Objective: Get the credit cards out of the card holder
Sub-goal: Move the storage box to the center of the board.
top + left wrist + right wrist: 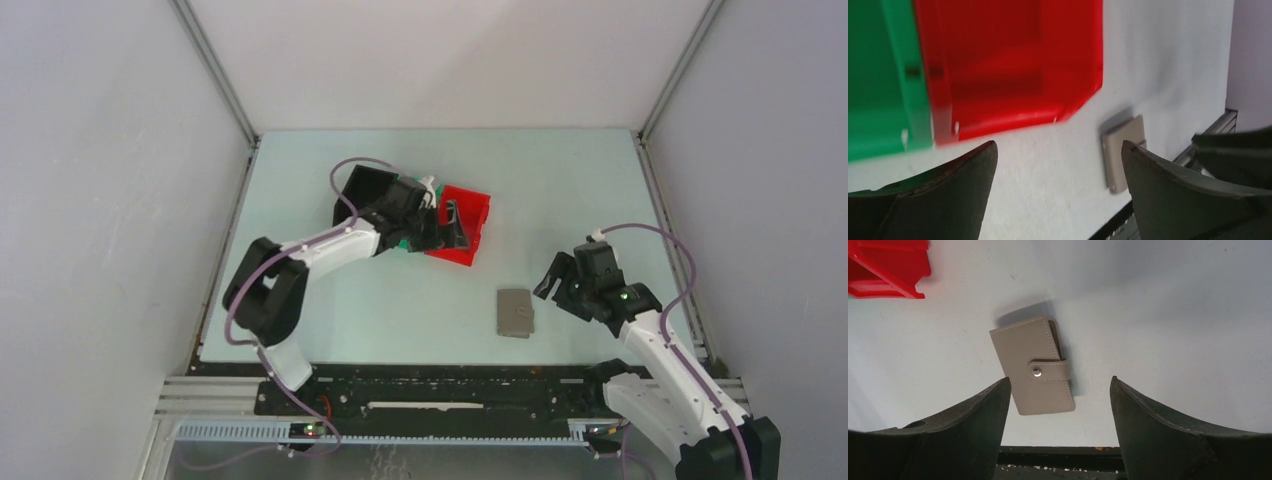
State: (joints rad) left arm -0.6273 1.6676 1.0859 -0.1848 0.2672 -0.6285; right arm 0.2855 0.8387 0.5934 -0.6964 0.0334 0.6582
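Ahead of right end effector (552, 278) | card holder (515, 312) flat, closed | jaws spread

The left arm (300, 255) reaches from its base at the near edge far forward and toward the middle. Its elbow is bent up on the left, and its white forearm runs rightward to the left gripper (455, 228), whose 2 dark fingers (958, 190) stand wide apart with nothing between them. The right arm (665, 350) rises from its base at the near right corner, folded short and leaning forward and leftward, and the right gripper (548, 283) points left with its 2 fingers (968, 430) likewise spread, clasping nothing.
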